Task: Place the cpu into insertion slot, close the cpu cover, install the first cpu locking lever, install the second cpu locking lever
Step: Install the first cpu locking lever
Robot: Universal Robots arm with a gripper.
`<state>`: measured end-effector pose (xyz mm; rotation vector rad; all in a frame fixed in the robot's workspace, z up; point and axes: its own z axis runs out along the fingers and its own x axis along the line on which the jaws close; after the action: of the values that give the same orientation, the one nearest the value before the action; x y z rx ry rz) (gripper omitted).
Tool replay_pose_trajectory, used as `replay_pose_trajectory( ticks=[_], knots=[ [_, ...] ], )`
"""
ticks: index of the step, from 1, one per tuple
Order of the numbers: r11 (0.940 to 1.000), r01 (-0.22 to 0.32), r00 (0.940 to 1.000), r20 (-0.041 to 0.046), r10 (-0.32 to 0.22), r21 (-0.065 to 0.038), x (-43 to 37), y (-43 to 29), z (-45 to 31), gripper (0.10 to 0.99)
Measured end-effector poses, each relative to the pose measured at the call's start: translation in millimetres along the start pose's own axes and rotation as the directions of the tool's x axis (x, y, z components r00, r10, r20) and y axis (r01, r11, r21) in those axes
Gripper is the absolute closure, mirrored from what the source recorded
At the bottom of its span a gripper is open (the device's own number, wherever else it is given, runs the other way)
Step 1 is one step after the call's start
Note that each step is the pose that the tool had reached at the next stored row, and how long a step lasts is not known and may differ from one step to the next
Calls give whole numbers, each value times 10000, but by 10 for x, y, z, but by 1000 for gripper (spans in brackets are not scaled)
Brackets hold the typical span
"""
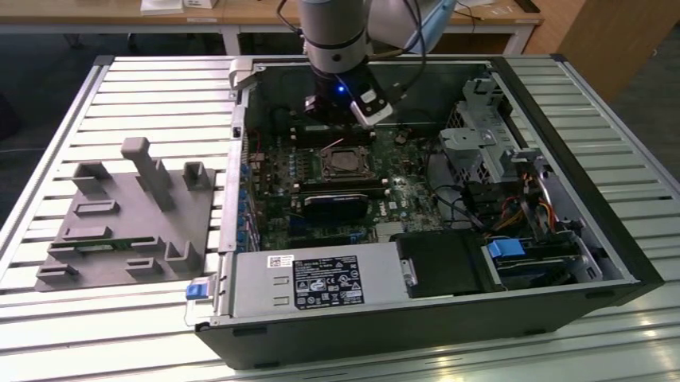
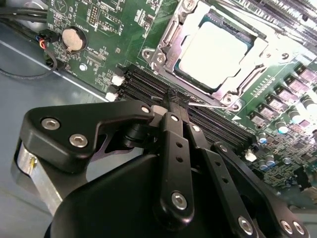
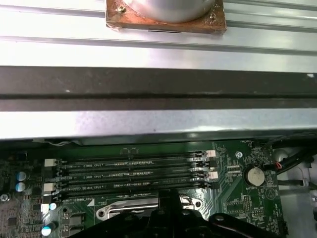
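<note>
The cpu (image 2: pixel 214 49) lies flat in the insertion slot (image 1: pixel 345 161), its pale metal top showing through the window of the cpu cover (image 2: pixel 166 37). The silvery cover frame lies down around the chip. My gripper (image 2: pixel 176 99) hangs just beside the socket's edge, over the memory slots, with its black fingers (image 2: pixel 173 144) closed together and nothing visibly between them. A thin metal locking lever (image 2: pixel 210 103) runs along the socket edge right at the fingertips. In the exterior view the gripper (image 1: pixel 336 127) sits inside the open case, just behind the socket.
Long black memory slots (image 3: pixel 133 173) lie between the socket and the case wall. A black heatsink block (image 1: pixel 334 205) sits in front of the socket, with the power supply (image 1: pixel 318 278) nearer still. A drive cage (image 1: pixel 478 135) stands at the exterior view's right, a grey fixture (image 1: pixel 127 215) at its left.
</note>
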<state>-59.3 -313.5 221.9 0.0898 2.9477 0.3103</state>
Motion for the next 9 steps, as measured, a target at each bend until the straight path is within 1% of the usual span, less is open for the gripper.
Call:
replay_pose_trajectory(
  ticks=[6,9],
  knots=[
    [10000,-5,10000,81,5,-3,39,34,26,984],
    [10000,-18,10000,92,18,1,42,34,44,984]
  ],
)
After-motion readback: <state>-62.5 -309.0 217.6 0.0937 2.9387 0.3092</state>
